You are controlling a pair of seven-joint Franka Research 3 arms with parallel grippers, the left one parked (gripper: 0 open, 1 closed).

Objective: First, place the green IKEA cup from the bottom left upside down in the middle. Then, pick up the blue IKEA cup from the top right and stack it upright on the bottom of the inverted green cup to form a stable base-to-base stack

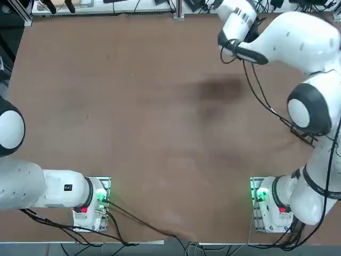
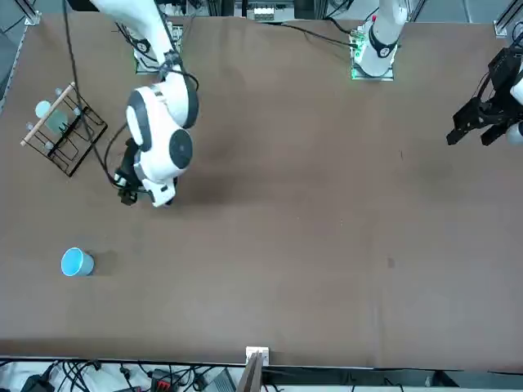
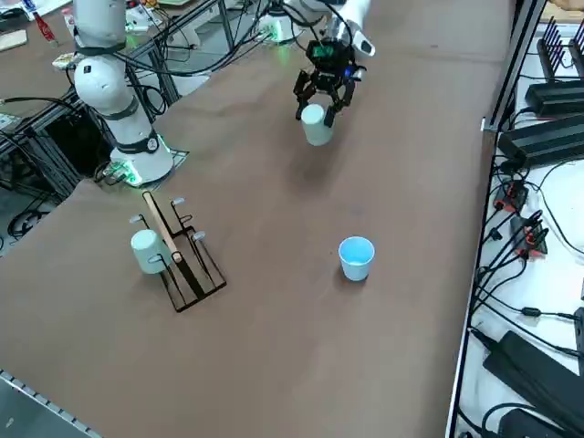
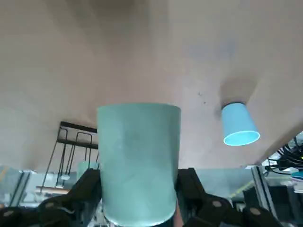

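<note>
Between the two fingers of your right hand (image 4: 139, 189) sits the green IKEA cup (image 4: 138, 161), clamped at its sides. In the right side view, the hand (image 3: 324, 102) hangs in the upper middle of the frame, above the brown desk (image 3: 383, 164), with the cup (image 3: 316, 125) below the fingers and clear of the surface. Lower and to the right in that frame, the blue IKEA cup (image 3: 356, 257) stands upright on the desk, well apart. At lower left, a black wire rack (image 3: 182, 260) carries another pale cup (image 3: 146, 251).
</note>
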